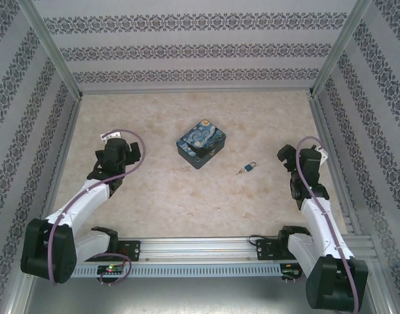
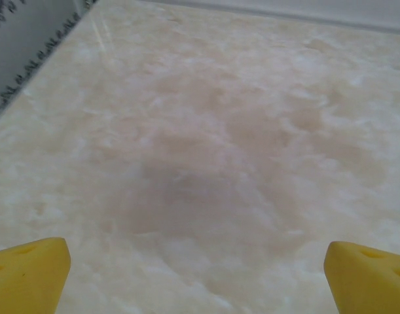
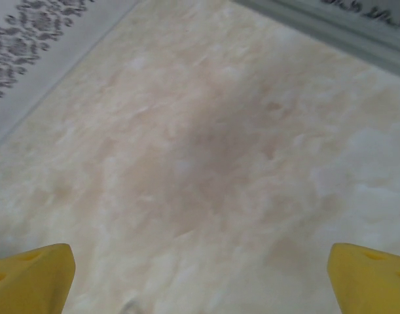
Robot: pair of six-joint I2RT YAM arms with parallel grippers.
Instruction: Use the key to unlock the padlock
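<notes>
Left gripper (image 2: 200, 278): yellow fingers (image 2: 29, 275) stand wide apart with nothing between them, bare table (image 2: 206, 131) beneath. Right gripper (image 3: 201, 281): fingers likewise wide apart and empty, over the marbled surface. Padlock (image 1: 250, 167), blue-bodied, lies on the table at 4 o'clock from the swirl-painted box (image 1: 201, 144), near it but apart. Key (image 1: 240, 172) lies just at the padlock's 8 o'clock; whether it sits in the lock cannot be told. Right arm (image 1: 311, 196) stands at the padlock's 3 o'clock, apart from it.

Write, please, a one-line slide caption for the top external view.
Left arm and right arm flank a swirl-painted box, a blue padlock and its key on the marbled table.
</notes>
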